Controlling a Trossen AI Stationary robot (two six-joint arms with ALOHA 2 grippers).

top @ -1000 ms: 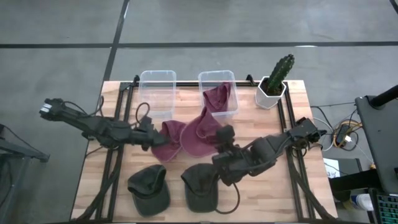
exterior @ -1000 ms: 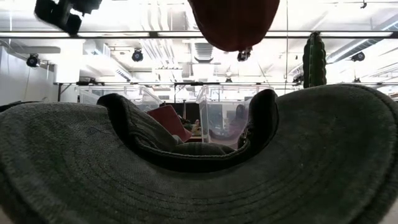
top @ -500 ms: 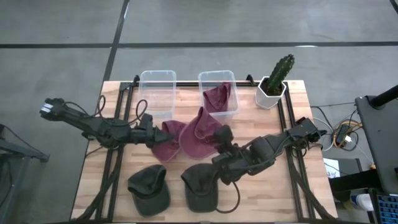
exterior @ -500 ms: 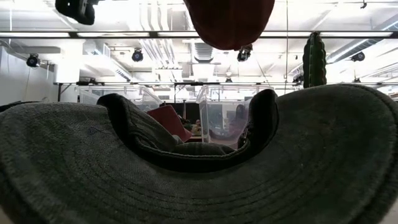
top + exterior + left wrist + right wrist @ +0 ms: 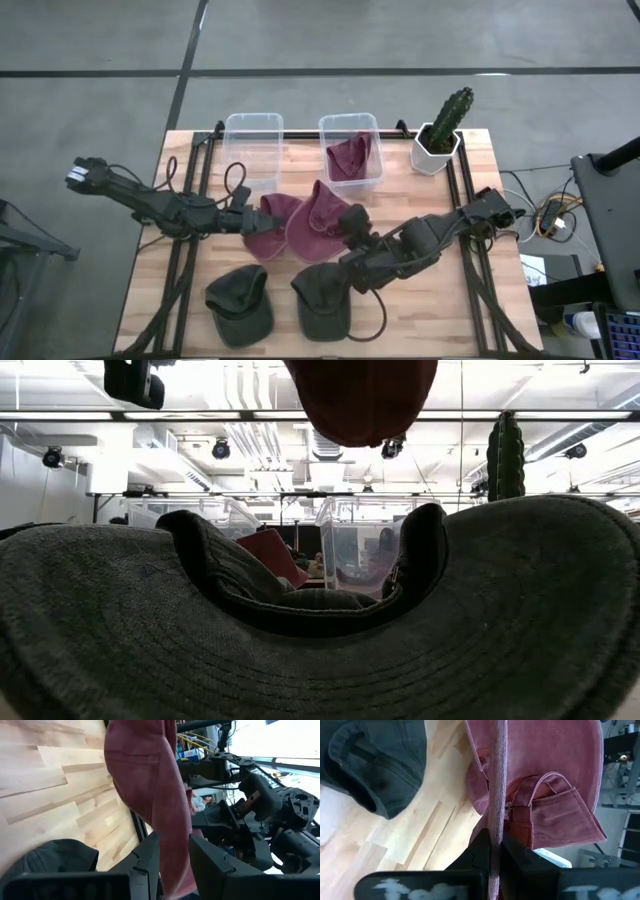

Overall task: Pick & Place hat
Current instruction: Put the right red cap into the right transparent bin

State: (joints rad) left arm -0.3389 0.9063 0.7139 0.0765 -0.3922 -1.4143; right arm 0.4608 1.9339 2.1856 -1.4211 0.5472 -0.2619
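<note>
One maroon hat hangs at the table's middle; another lies on the table. My left gripper (image 5: 248, 218) is part open around the right maroon hat. My right gripper (image 5: 350, 226) is shut on the right maroon hat (image 5: 316, 220), which also shows high in the low view as the hat (image 5: 365, 395). Two dark green hats (image 5: 240, 300) (image 5: 322, 300) lie flat on the near part of the table. A third maroon hat (image 5: 348, 158) lies inside the right clear bin (image 5: 372, 128). The left clear bin (image 5: 252, 145) holds nothing that I can see. My left gripper has a hanging fold of the right maroon hat's cloth (image 5: 172, 847) between its two open fingers (image 5: 150, 857), coming level from the table's left. The cloth runs on past the fingers, above the wood. My right gripper pinches the right maroon hat by a thin edge seen edge-on (image 5: 496, 822) between its two fingers (image 5: 479, 845), coming from the table's right. The crown with its back strap (image 5: 540, 815) hangs to one side, clear of the table.
A cactus in a white pot (image 5: 440, 135) stands at the far right corner. The nearer green hat (image 5: 320, 650) fills most of the low view. Bare wood shows between the bins and along the table's left and right edges.
My left gripper has moved a little toward the table's right, nearer the hanging hat. My right gripper has drifted slightly toward the table's left and near edge, carrying its maroon hat. My right gripper has kept its hold.
</note>
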